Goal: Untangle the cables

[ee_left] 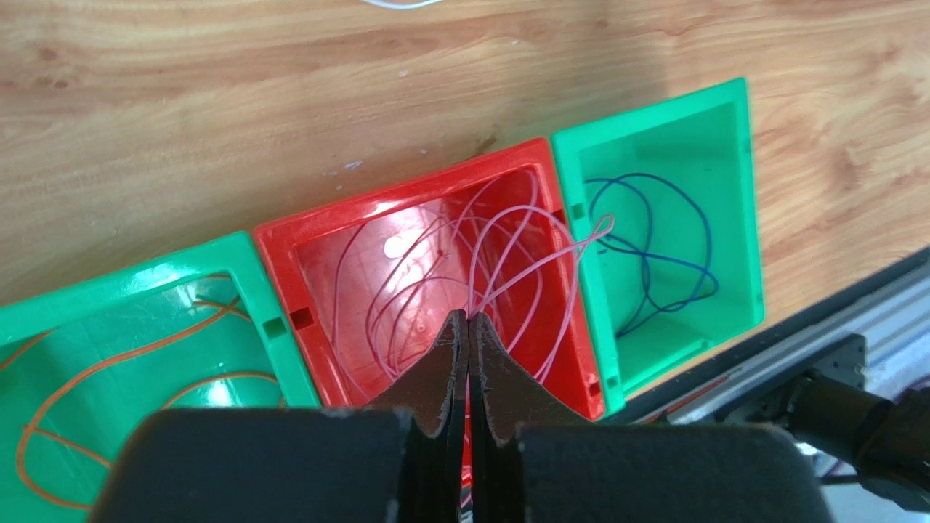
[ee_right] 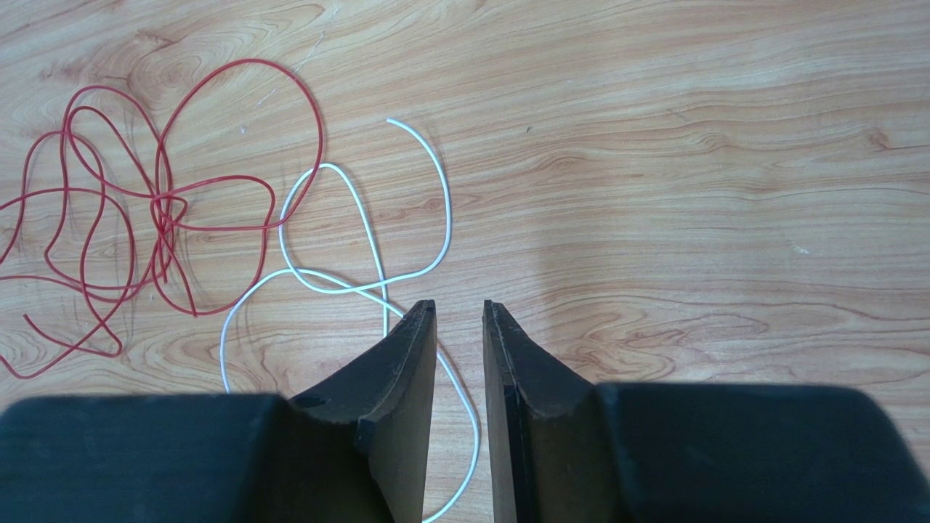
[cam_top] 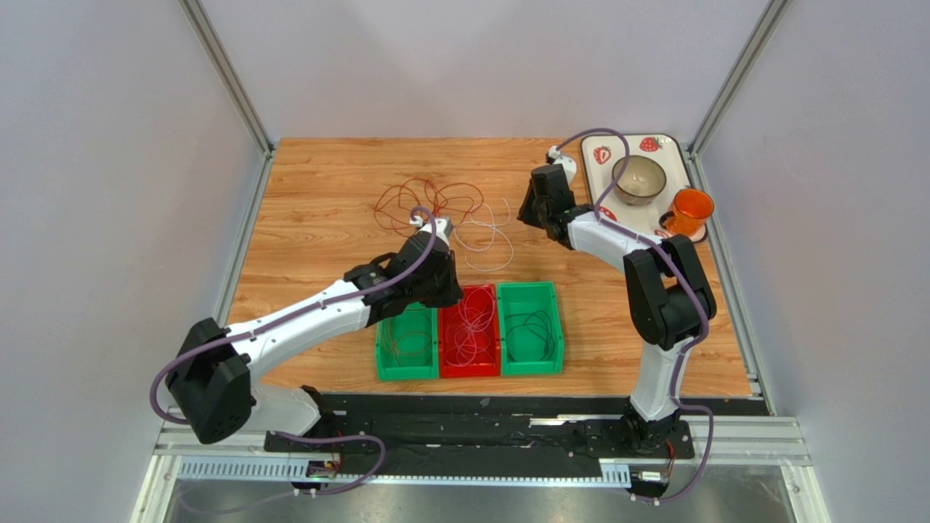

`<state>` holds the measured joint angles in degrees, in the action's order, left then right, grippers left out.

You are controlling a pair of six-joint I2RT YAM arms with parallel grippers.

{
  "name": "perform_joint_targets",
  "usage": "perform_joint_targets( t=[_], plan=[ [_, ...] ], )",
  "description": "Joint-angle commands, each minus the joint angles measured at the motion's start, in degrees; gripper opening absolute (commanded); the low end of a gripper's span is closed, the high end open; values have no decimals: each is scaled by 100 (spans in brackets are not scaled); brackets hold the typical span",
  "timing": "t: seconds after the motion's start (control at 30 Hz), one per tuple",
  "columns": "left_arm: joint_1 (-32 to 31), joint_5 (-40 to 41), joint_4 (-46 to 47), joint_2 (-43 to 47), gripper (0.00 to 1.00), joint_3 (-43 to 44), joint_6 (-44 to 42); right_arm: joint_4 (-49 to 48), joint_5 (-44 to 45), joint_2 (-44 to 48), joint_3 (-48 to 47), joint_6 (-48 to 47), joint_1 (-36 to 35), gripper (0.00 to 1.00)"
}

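Note:
The cables are split between the table and three bins. A red tangle (cam_top: 431, 204) (ee_right: 164, 207) and a loose white cable (cam_top: 488, 245) (ee_right: 448, 213) lie on the wood. My left gripper (ee_left: 468, 316) (cam_top: 445, 286) is over the red bin (ee_left: 286, 286) and shut on a thin pink cable (ee_left: 513, 262), whose loops hang down into that bin. My right gripper (ee_right: 460, 308) (cam_top: 537, 207) hovers over the table just right of the white cable. Its jaws stand a little apart with nothing gripped, and the white strand runs on the wood below them.
A green bin (ee_left: 257, 256) left of the red one holds an orange cable (ee_left: 131, 360). The green bin (ee_left: 753, 196) on its right holds a dark blue cable (ee_left: 655, 251). At the back right, a tray (cam_top: 677, 147) carries a bowl (cam_top: 639, 180) and an orange cup (cam_top: 690, 210).

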<state>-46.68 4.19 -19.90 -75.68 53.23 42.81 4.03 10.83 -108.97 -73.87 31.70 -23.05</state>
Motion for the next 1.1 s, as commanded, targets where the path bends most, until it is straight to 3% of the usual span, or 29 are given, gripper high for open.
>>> perform_joint_targets(
  t=[0.0, 0.23, 0.6, 1.03, 1.07],
  plan=[
    [-131, 372, -486, -289, 0, 345, 245, -60, 16, 165, -93, 55, 46, 26],
    [-166, 557, -963, -720, 0, 635, 228, -43, 16, 174, -75, 73, 46, 26],
    [-377, 1752, -2368, -1282, 0, 1391, 325, 19, 24, 130, -128, 90, 64, 26],
    [-483, 1550, -2378, -1924, 0, 1717, 290, 98, 7, 86, -190, 108, 72, 25],
    [-492, 1533, -2369, -1907, 5, 1717, 264, 98, 7, 78, -198, 108, 81, 25]
  ],
)
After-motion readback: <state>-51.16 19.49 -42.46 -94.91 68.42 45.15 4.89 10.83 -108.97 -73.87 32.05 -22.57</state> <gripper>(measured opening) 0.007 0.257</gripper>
